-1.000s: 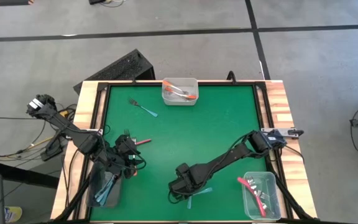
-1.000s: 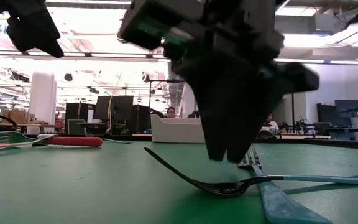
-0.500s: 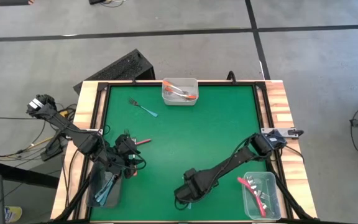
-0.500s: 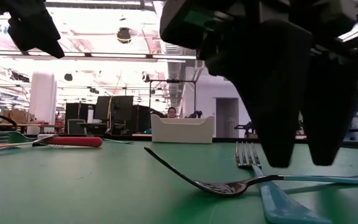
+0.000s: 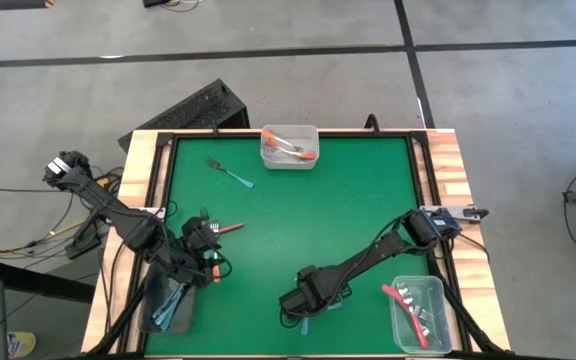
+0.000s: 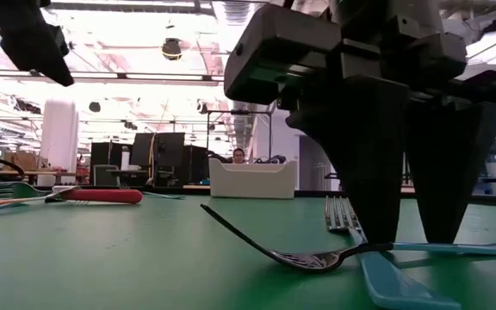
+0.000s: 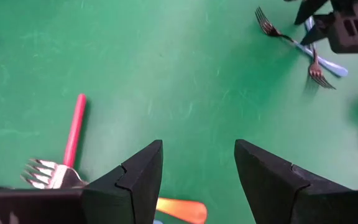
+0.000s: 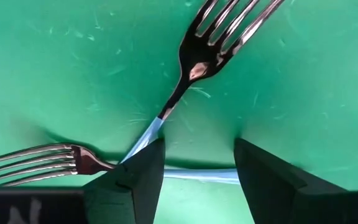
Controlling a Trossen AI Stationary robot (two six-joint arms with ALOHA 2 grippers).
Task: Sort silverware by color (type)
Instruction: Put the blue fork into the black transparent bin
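Note:
Two light-blue-handled forks lie crossed on the green mat near the table's near edge. One (image 8: 197, 59) points its tines away; the other (image 8: 36, 160) runs its handle (image 8: 197, 175) under the open fingers of my right gripper (image 8: 197, 149), which points straight down with its fingertips (image 6: 384, 226) at the mat. In the low view the nearer fork (image 6: 308, 257) rests on its bowed neck, tines raised. My left gripper (image 7: 197, 155) hangs open above the mat at the left, beside a red-handled fork (image 7: 73, 134) and an orange handle (image 7: 179, 211). My right gripper stands from above beside the crossing of the two blue handles (image 8: 143, 142), its fingers spaced along the level handle. One finger covers the other fork's handle. Whether the fingers touch either fork cannot be told.
A clear bin (image 5: 289, 146) with orange forks stands at the far edge. At the near left is a bin (image 5: 168, 305) with blue forks, at the near right a bin (image 5: 418, 312) with red-pink ones. Another blue fork (image 5: 230, 173) lies far left.
My right gripper has opened wider, rolled about its wrist and sunk lower over the crossed blue forks, shifting a little toward the table's right. The forks have stayed where they lay.

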